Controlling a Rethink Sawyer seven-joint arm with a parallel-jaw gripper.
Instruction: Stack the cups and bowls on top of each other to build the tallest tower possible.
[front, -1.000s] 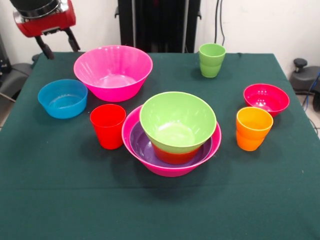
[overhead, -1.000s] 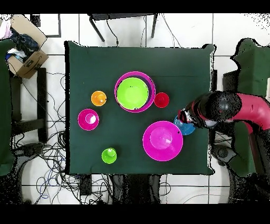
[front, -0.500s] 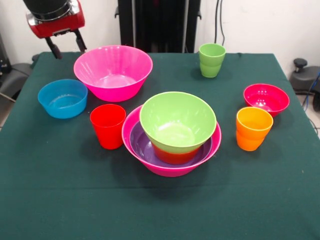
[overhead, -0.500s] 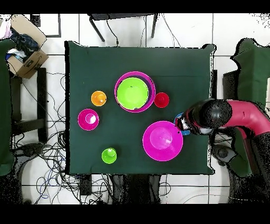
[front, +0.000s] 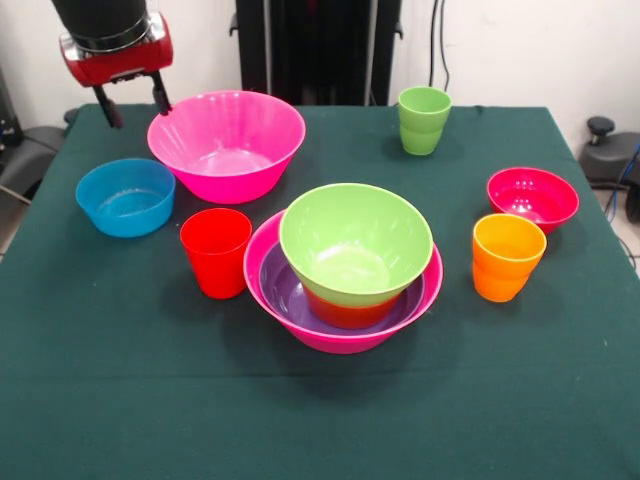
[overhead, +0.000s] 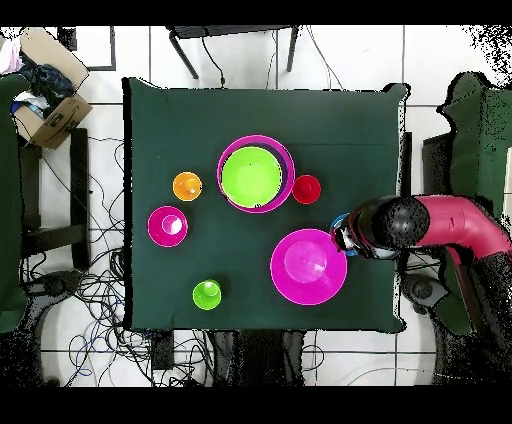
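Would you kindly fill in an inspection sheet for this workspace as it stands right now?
Surface: table under a dark green cloth.
Job's things: tower of a lime green bowl on an orange-red and a purple one, in a hot-pink base. Loose: pink bowl, blue bowl, crimson bowl, red cup, orange cup, green cup.
Clutter: nothing seen on the cloth.
Pincer: pincer open, empty, above the blue bowl beside the pink bowl.
Cables: cables tangled on the floor.
Surroundings: cardboard box on the floor.
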